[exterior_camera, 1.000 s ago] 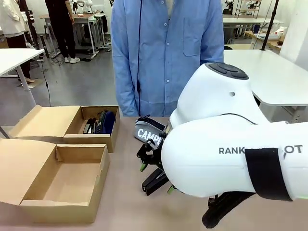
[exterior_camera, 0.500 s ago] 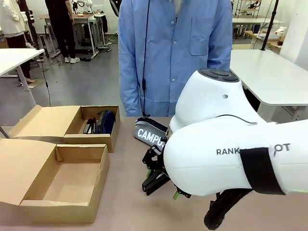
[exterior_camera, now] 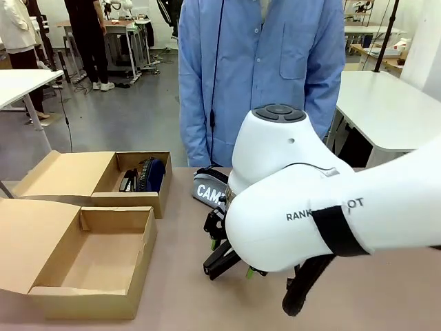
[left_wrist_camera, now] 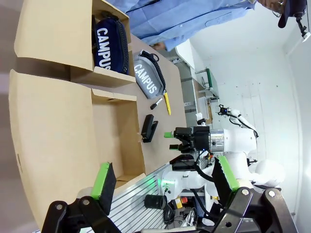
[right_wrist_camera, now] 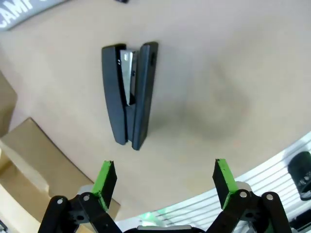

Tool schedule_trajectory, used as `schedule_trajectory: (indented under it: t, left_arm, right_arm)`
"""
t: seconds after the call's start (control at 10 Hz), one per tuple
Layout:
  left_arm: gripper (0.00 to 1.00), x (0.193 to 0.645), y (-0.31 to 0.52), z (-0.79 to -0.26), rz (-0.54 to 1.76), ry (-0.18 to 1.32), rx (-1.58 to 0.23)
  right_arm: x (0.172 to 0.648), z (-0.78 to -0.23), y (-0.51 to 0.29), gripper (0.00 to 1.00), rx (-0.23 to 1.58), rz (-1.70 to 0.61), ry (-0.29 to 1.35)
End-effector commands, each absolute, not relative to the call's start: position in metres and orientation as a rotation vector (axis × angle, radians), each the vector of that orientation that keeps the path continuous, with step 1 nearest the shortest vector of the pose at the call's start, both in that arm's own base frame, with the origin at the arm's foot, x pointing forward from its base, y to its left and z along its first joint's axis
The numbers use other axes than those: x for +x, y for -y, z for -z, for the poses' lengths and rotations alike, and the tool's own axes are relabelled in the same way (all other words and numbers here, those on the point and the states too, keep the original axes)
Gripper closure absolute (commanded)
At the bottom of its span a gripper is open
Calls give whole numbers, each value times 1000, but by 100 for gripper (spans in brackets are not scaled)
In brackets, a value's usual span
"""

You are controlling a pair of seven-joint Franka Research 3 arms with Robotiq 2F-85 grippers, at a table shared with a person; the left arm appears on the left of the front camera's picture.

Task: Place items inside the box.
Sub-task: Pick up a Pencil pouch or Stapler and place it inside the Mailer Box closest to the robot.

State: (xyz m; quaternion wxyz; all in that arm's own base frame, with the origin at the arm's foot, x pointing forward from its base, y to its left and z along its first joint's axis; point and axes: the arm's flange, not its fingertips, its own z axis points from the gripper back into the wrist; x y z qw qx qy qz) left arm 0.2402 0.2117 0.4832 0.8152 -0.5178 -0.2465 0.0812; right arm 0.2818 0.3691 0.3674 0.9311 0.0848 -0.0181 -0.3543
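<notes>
In my front view, a person in a light blue button shirt [exterior_camera: 262, 69] stands top centre, at the far edge of the tan tabletop [exterior_camera: 179, 289]. Left of middle I see a smaller open cardboard box [exterior_camera: 127, 202]. A left white table [exterior_camera: 17, 83] and a right white table [exterior_camera: 393, 103] flank the room, and a bystander in black [exterior_camera: 86, 34] stands upper left.

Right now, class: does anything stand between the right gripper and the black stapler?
Nothing visible does. The right gripper hangs open above the black stapler, and the right wrist view shows just bare table around it.

Front view faces the person [exterior_camera: 262, 76]; both wrist views overlook the stapler [right_wrist_camera: 140, 97].
</notes>
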Motion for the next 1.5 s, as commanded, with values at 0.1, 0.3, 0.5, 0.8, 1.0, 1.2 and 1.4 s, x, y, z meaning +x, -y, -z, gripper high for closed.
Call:
schedule_trajectory:
  t: [0.1,0.3,0.5,0.8,1.0,1.2,1.4]
  left_arm:
    - [0,239,-212,-484,-156,549,-1123]
    - [0,239,-212,-484,-156,549,-1123]
    - [0,239,-212,-484,-156,549,-1123]
    - [0,239,-212,-484,-156,549,-1123]
    - [0,239,-212,-484,-156,549,-1123]
    - [0,239,-212,-484,-156,549,-1123]
    - [0,239,-212,-484,-156,549,-1123]
  right_arm:
    - [307,-351,-395,0,173,768,66]
    - [318,-337,-400,0,165,790,63]
    - [318,-335,-401,0,169,800,57]
    - [327,-321,-409,0,137,837,95]
    - [330,-313,-411,0,122,848,105]
    - [330,-309,-414,60,137,838,101]
    - [330,-300,-417,100,99,832,110]
